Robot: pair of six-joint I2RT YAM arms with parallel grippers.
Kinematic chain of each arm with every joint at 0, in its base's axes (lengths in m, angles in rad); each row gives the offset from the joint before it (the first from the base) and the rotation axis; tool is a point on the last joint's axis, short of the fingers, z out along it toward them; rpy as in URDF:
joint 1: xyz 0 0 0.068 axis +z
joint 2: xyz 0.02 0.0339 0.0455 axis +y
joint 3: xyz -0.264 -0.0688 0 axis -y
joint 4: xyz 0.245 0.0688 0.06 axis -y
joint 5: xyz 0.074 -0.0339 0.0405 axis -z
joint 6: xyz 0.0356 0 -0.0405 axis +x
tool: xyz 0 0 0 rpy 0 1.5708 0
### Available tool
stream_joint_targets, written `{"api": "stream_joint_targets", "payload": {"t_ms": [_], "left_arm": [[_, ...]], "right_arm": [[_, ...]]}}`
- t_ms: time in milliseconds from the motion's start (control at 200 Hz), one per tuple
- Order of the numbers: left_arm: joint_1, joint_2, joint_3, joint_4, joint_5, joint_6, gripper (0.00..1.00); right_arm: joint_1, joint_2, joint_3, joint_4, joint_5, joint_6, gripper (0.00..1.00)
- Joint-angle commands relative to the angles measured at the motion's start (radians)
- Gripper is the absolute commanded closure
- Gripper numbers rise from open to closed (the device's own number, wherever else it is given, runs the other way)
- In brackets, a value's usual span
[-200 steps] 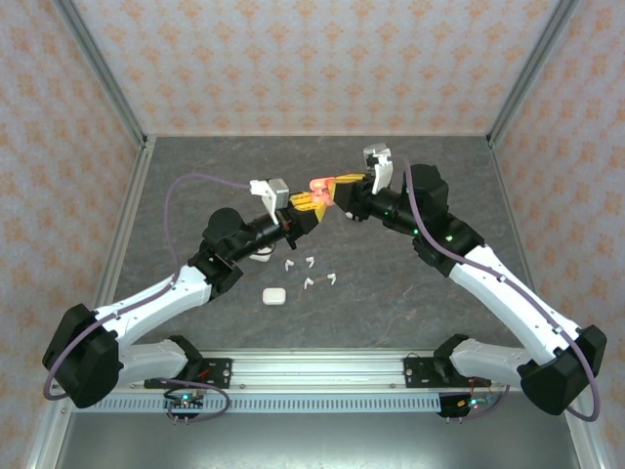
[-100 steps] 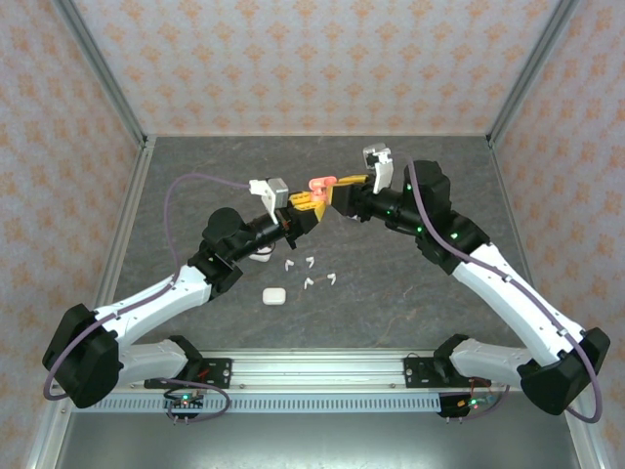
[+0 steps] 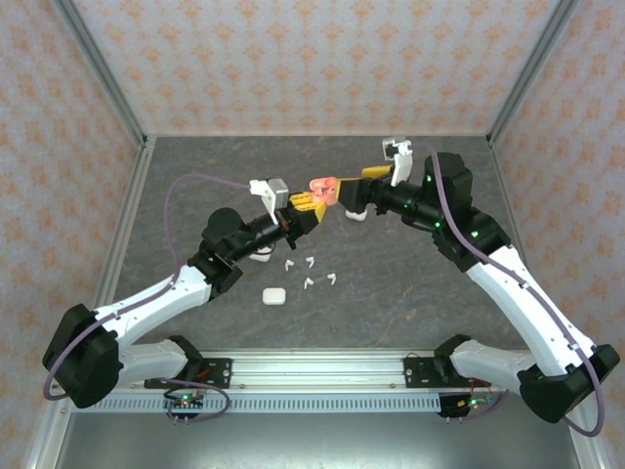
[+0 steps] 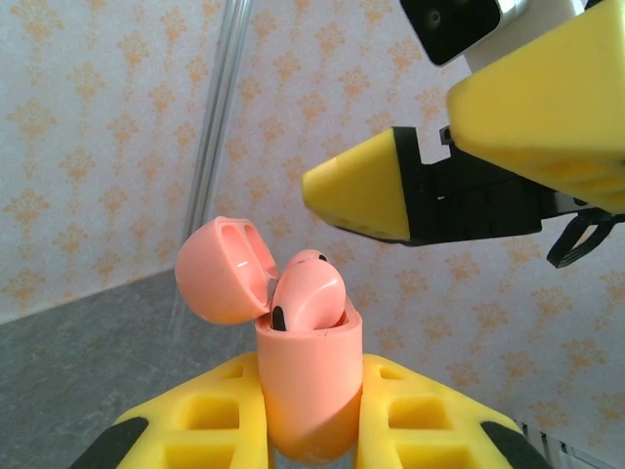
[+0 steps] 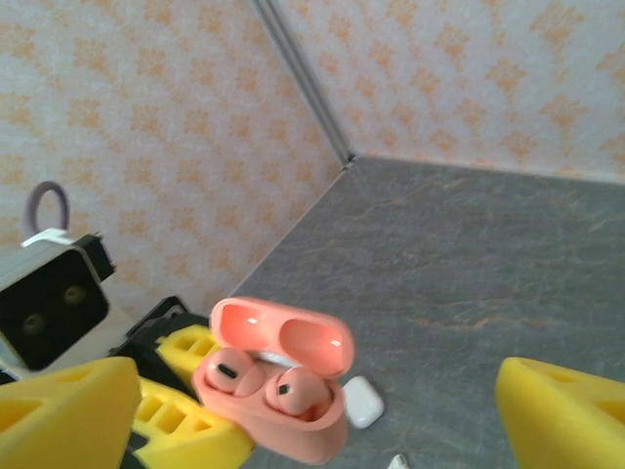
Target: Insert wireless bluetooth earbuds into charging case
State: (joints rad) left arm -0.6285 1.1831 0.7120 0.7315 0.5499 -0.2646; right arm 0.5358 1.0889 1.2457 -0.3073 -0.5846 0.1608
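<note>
Here, the coral case (image 4: 308,401) is held aloft, lid (image 4: 220,269) up, two coral buds (image 5: 288,391) inside.
The left jaws are clamped on the case's lower body, above the middle of the desk (image 3: 410,283). The right jaws stand wide apart beside the lid, holding nothing. One bud appears to sit high in its well, so closing the lid on it may jam the hinge or flick it out. A brush from the right jaws could twist the case. White buds (image 3: 311,272) lie nearer the near edge.
</note>
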Motion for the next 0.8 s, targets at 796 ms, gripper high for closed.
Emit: {"api": "stream_joint_targets", "payload": {"t_ms": [796], "left_arm": [[-0.017,0.017,0.055,0.033,0.077,0.01,1.0]], "right_arm": [[0.001,0.05,-0.005,0.172,-0.325,0.067,0.0]]}}
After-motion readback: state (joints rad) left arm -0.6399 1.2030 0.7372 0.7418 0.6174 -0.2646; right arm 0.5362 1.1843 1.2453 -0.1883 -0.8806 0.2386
